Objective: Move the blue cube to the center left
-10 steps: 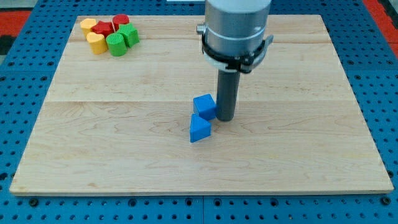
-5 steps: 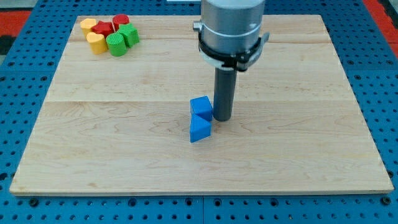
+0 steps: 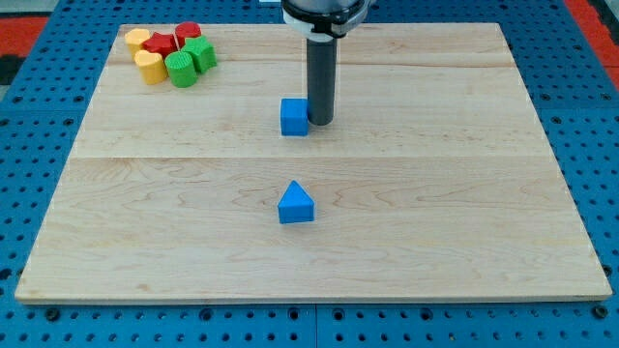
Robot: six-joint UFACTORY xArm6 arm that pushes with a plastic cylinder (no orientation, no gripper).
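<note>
Two blue blocks lie on the board: the blue cube touches my tip on its left, the blue triangular block well below. No jaws exist. Pushing is underway; next, shove leftward.

Wooden board: pale, matt, visible grain and plank seams. Blue cube and blue triangular block: smooth, matt, painted-looking. Rod above my tip: dark, smooth, slight sheen; surrounding blue pegboard perforated.
</note>
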